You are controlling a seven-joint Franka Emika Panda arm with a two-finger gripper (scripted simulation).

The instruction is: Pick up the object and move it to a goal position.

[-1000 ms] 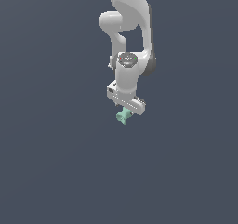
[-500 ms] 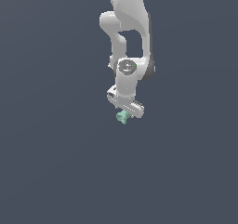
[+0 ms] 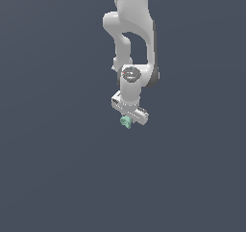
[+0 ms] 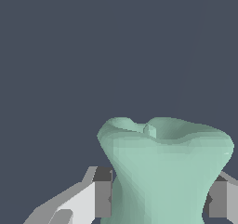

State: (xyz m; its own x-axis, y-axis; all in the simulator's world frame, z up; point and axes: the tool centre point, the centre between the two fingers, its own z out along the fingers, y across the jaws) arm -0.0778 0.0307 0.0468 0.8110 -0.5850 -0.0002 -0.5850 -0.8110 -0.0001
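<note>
Pincer (image 3: pixel 128 120) clamped on object (image 4: pixel 165 172), pads (image 4: pixel 103 193) at its narrow waist; object hangs under the arm (image 3: pixel 132 29). Judged small, light, rigid; flared ends should resist slipping. Waist is the right hold.

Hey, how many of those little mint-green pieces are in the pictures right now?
1. The green piece sits between the fingers of the gripper at the end of the white arm; the wrist view shows the pads against its sides. No other is visible.
</note>
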